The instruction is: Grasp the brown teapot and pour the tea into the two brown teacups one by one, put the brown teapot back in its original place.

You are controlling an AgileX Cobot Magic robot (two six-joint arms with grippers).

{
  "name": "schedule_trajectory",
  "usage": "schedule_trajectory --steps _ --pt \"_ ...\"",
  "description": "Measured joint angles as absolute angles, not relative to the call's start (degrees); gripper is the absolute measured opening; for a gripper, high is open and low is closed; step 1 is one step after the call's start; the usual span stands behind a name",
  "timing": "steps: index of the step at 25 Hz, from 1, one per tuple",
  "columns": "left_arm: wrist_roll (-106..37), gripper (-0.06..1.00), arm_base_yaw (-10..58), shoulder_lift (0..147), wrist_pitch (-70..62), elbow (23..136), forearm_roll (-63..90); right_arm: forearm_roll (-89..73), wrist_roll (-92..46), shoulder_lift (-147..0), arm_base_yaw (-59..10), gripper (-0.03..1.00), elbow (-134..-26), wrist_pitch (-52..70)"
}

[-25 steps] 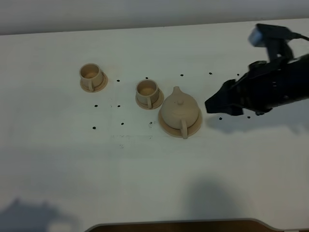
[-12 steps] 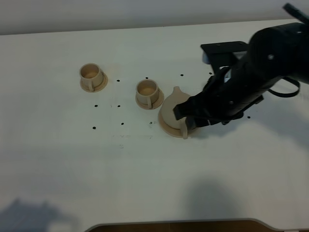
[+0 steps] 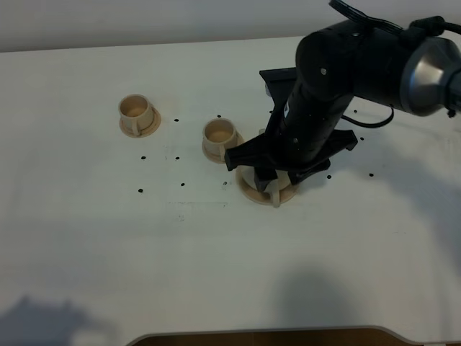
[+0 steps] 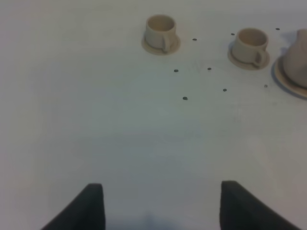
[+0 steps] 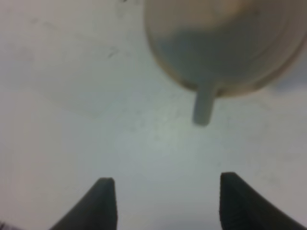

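The brown teapot (image 3: 250,189) stands on its saucer right of centre, mostly hidden under my right arm (image 3: 310,115); only its rim and loop handle (image 3: 274,196) show. In the right wrist view the teapot (image 5: 225,43) is blurred and close, its handle (image 5: 204,108) pointing toward my right gripper (image 5: 168,206), which is open, holds nothing and stands short of the handle. Two brown teacups sit on saucers, one far left (image 3: 135,112) and one beside the teapot (image 3: 219,135). My left gripper (image 4: 160,211) is open over bare table, far from the cups (image 4: 160,30) (image 4: 251,42).
The white table (image 3: 216,245) carries several small black dots around the cups. A dark curved edge (image 3: 266,336) runs along the table's front. The teapot (image 4: 298,60) shows at the edge of the left wrist view.
My right arm has swung in from the right side of the table and now hangs over the teapot, covering most of it. Its jaws stay open. The cups and teapot have not moved.
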State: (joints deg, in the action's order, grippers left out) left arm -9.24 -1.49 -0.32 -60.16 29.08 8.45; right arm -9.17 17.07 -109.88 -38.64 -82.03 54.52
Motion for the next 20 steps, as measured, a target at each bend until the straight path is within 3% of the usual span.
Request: schedule_trajectory --steps 20 --pt "-9.3 0.54 -1.5 -0.3 -60.2 29.1 8.5 -5.5 22.0 -117.5 -38.6 0.47 -87.3 56.3"
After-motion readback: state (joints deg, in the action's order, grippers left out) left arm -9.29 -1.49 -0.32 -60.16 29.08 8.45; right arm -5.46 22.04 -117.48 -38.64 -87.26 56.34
